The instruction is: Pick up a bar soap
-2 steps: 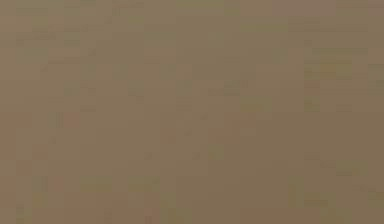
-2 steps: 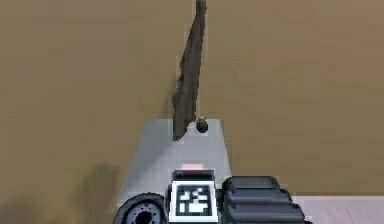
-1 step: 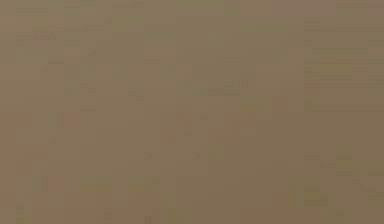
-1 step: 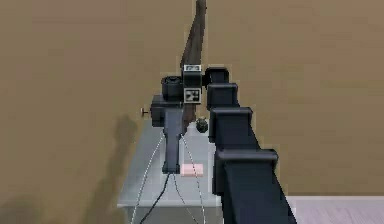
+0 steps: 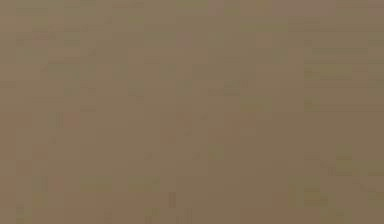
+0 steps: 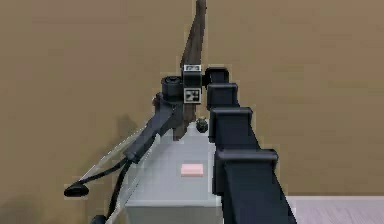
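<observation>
On the arm side view's lower middle, a small pink rectangular bar soap [image 6: 190, 170] lies flat on top of a pale grey, flat-topped unit [image 6: 160, 188]. I see it just left of my arm's dark square bar [image 6: 245, 170], which rises from the bottom edge and steps back to two small white marker squares [image 6: 191, 82].

Left of those squares is the gripper [image 6: 86, 203]. Its dark body sits up near the markers, and its two thin fingers [image 6: 125, 155] sweep down and toward the view's left, past the grey unit's left edge. That puts the soap to the right of the fingers, between them and the arm bar, lower in the view than the gripper's body and apart from the fingertips. The gripper looks empty, because its far end lies in plain view past the unit's edge with nothing between the fingertips.

Behind the markers a narrow brown tapering piece [image 6: 196, 40] runs up to the top edge; I cannot tell what it is. A plain brown wall [image 6: 60, 60] backs all this, and the forward view faces flat brown wall [image 5: 190, 110].
</observation>
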Tool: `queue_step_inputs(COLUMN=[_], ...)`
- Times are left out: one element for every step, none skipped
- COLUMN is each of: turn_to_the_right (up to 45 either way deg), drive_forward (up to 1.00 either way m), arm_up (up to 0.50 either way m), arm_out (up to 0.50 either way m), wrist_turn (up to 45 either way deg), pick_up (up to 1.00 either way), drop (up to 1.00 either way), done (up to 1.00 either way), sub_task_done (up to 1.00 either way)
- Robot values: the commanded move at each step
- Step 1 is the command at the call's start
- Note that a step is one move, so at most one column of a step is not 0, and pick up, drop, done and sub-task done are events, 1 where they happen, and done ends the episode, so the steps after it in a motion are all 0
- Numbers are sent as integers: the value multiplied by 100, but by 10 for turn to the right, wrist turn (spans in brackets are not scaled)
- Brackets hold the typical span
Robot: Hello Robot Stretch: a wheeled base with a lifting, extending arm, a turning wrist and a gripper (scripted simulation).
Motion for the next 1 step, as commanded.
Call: queue_step_inputs(turn_to_the_right=[0], drive_forward=[0], arm_up=[0], arm_out=[0], wrist_turn=[450], pick_up=[0], drop=[0], done=[0], sub_task_done=[0])
